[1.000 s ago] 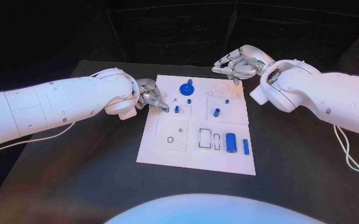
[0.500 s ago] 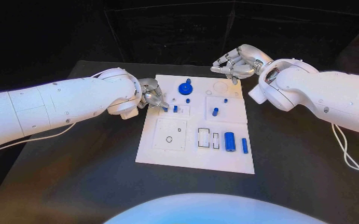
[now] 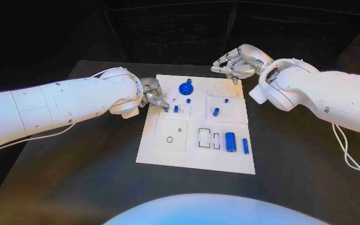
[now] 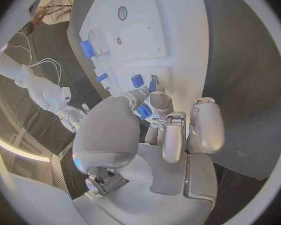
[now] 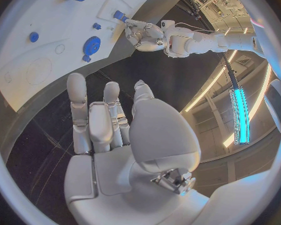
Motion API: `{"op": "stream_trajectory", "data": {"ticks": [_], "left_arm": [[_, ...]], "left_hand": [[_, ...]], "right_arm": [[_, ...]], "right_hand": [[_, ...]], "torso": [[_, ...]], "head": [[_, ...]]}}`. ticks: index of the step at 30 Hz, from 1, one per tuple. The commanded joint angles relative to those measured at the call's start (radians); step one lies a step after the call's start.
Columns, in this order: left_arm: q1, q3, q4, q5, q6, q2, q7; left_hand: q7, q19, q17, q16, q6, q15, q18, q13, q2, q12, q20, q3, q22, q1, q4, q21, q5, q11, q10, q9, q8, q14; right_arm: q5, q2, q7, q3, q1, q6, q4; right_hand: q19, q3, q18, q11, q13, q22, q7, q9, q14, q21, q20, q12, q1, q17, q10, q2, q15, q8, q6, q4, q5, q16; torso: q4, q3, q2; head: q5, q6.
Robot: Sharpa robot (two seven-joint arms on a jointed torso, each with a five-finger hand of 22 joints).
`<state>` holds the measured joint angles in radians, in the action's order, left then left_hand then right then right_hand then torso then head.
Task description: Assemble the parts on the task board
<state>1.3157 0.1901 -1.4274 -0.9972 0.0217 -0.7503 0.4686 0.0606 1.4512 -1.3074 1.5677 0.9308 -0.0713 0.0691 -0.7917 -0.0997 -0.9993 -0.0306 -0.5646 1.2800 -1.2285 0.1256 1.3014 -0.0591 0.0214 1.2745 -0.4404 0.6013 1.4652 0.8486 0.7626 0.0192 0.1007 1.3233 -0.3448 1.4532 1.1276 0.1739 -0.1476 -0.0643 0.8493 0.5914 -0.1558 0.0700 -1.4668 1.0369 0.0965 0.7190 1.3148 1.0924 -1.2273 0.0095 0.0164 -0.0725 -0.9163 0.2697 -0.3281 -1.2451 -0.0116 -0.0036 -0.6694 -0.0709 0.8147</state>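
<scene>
The white task board [image 3: 169,152] lies in the middle of the black table. My left hand [image 3: 152,96] is at the board's far left edge and pinches a small blue part [image 4: 145,111] between thumb and fingertips, low over the board; the same part [image 3: 166,109] shows just under the fingertips. Another blue peg [image 3: 176,109] stands right beside it. My right hand [image 3: 236,63] hovers above the board's far right corner, its fingers loosely bent and holding nothing. A blue round disc [image 3: 186,89], a blue peg [image 3: 215,112], a blue cylinder [image 3: 230,141] and a thin blue bar [image 3: 245,146] are on the board.
The board's near left has a square plate with a small hole [image 3: 169,139]. Rectangular slots [image 3: 205,137] lie beside the cylinder. Bare black table [image 3: 82,173] surrounds the board on all sides.
</scene>
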Motion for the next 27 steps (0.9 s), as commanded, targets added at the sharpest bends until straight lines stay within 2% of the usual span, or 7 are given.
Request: {"op": "stream_trajectory", "data": {"ticks": [1, 17, 27], "left_arm": [[0.001, 0.000, 0.002, -0.029, -0.019, 0.002, 0.015], [0.001, 0.000, 0.007, -0.032, -0.051, 0.013, 0.026], [0.001, 0.000, 0.002, -0.032, -0.046, 0.018, 0.026]], "left_hand": [[-0.008, 0.008, -0.263, 0.003, 0.000, -0.007, 0.004, -0.001, 0.006, -0.006, -0.001, -0.102, 0.001, -0.004, -0.095, 0.003, -0.005, 0.001, 0.008, -0.002, 0.006, 0.106], [-0.008, 0.008, -0.263, 0.003, 0.001, -0.007, 0.004, -0.002, 0.005, -0.007, -0.001, -0.102, 0.001, -0.003, -0.096, 0.003, -0.005, 0.001, 0.009, -0.003, 0.007, 0.106], [-0.008, 0.008, -0.263, 0.003, 0.001, -0.007, 0.004, -0.003, 0.005, -0.008, -0.001, -0.103, 0.003, -0.003, -0.096, 0.004, -0.005, 0.001, 0.010, -0.003, 0.008, 0.106]], "right_arm": [[0.003, -0.001, 0.002, -0.001, 0.002, 0.005, 0.001], [0.003, 0.002, 0.001, -0.001, 0.002, 0.005, 0.003], [0.003, 0.001, 0.001, -0.001, 0.002, 0.005, 0.004]], "right_hand": [[-0.001, 0.006, -0.020, 0.000, 0.001, -0.001, 0.001, 0.000, -0.014, -0.004, -0.002, 0.006, 0.006, 0.000, 0.007, 0.001, -0.002, 0.001, 0.005, 0.001, -0.003, 0.004], [-0.001, 0.006, -0.020, 0.000, 0.001, -0.001, 0.001, 0.000, -0.014, -0.004, -0.002, 0.006, 0.006, 0.000, 0.007, 0.001, -0.002, 0.001, 0.005, 0.001, -0.003, 0.004], [-0.001, 0.006, -0.020, 0.000, 0.001, -0.001, 0.001, 0.000, -0.014, -0.004, -0.002, 0.006, 0.006, 0.000, 0.007, 0.001, -0.002, 0.001, 0.005, 0.001, -0.003, 0.004]], "torso": [[-0.0005, 0.0003, 0.000], [-0.0006, 0.0000, 0.000], [-0.0008, 0.0002, 0.001]], "head": [[-0.001, 0.001], [-0.003, 0.007], [-0.003, 0.007]]}}
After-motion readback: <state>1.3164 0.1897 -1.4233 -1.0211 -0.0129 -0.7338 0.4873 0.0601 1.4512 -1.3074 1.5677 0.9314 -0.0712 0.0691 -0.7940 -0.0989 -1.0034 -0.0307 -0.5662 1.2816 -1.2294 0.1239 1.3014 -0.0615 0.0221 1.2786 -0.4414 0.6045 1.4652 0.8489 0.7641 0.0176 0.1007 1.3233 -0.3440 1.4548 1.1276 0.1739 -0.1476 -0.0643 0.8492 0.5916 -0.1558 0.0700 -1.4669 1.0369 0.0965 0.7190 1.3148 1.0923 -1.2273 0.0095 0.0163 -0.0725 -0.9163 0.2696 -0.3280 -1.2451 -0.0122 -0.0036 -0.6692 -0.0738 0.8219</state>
